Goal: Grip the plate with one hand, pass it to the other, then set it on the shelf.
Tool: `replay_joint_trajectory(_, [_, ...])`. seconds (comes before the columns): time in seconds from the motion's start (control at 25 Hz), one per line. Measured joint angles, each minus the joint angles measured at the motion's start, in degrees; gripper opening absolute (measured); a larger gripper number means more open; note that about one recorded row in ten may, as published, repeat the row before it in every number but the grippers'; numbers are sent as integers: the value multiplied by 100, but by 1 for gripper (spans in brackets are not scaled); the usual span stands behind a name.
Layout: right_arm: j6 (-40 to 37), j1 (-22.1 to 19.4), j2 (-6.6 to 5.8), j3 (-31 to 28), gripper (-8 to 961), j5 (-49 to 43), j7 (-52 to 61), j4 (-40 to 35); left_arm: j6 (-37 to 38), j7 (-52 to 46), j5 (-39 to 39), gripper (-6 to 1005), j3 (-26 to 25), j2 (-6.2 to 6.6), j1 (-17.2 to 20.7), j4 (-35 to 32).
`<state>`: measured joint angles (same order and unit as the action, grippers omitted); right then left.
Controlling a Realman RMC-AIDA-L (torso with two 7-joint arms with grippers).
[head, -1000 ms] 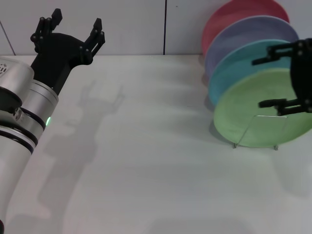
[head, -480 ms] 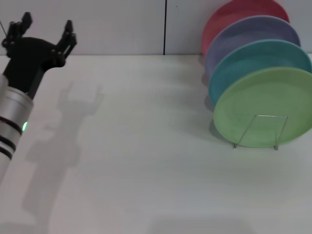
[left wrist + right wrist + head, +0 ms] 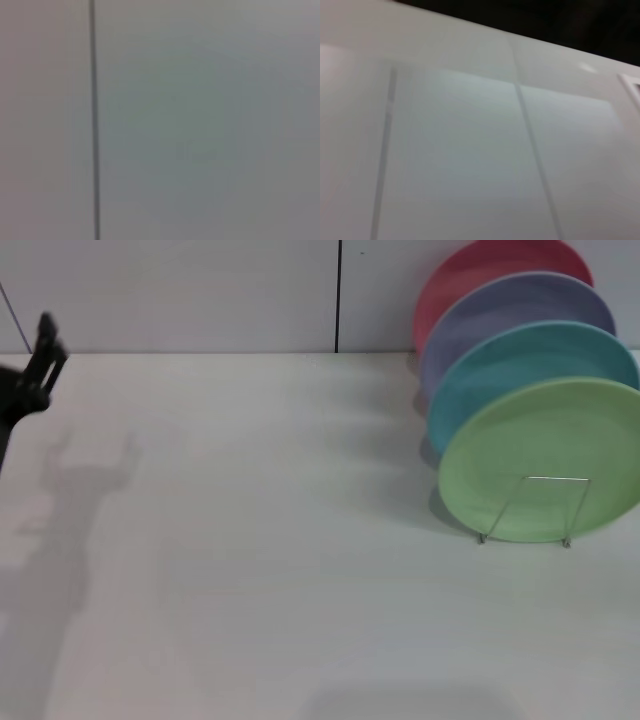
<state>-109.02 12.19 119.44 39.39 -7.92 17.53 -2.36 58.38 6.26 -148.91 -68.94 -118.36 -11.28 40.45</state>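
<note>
I see just a bit of my left gripper (image 3: 30, 375), black, at the far left edge of the head view, up high. My right gripper is out of sight.

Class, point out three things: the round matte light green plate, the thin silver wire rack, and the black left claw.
Round matte light green plate (image 3: 520, 455): head view, bare face.
Thin silver wire rack (image 3: 556, 478): head view, front loop's top bar.
Black left claw (image 3: 42, 355): head view, one visible finger at frame edge.
</note>
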Motion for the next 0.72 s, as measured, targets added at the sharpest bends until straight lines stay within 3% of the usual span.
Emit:
replay_joint_trajectory(0.16, [30, 61, -13, -177, 733, -47, 88, 414, 1001, -718, 10, 847, -95, -23, -503, -1661])
replay_joint_trajectory(0.28, [142, 60, -11, -194, 730, -80, 133, 489, 1291, -802, 15, 847, -102, -36, -662, -2228])
replay_joint_trajectory(0.72, [462, 44, -1, -334, 730, -136, 239, 752, 1154, -825, 22, 847, -328, -44, -664, -2453])
